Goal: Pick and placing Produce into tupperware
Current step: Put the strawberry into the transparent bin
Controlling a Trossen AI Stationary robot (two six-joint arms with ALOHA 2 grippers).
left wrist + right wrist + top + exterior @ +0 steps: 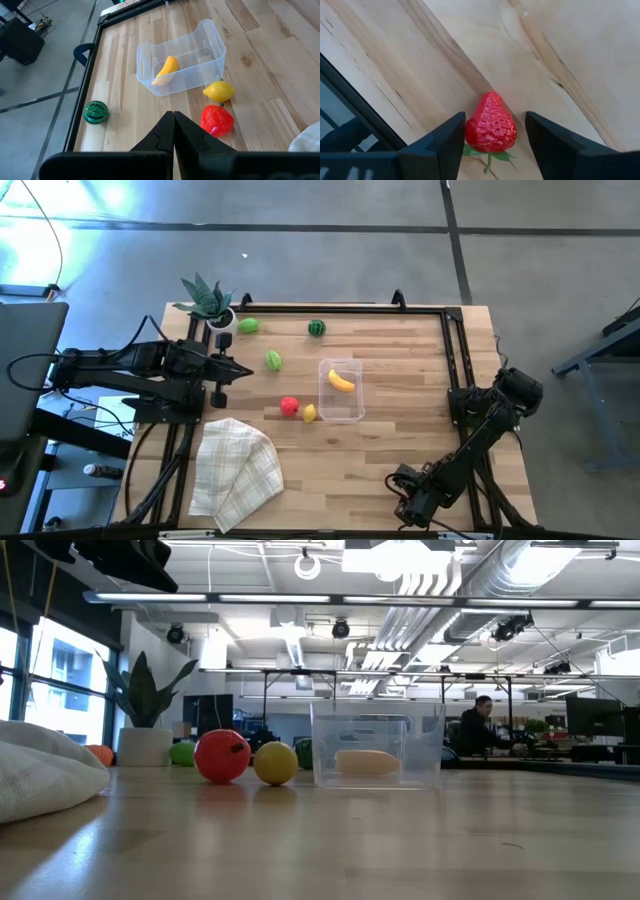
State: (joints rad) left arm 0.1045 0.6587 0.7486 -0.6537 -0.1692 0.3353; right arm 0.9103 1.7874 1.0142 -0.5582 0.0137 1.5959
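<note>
**A:** Where's the strawberry? From above I only see the right gripper (pixel 412 498) low at the table's near right corner.

**B:** Only the right wrist view has it — a red strawberry (pixel 490 123) lying on the wood between the spread fingers (pixel 445 145), one touching it, the other apart, so not clamped.

**A:** And the tupperware (pixel 341 391)?

**B:** Mid-table, with a yellow banana (pixel 341 381) inside. A red fruit (pixel 289 406) and a lemon (pixel 309 413) lie just beside it.

**A:** The left gripper (pixel 236 370)?

**B:** Pressed shut, empty, near the plant (pixel 206 299). The level view hides the right arm — the cloth (pixel 45 775) is cut off there.
</note>
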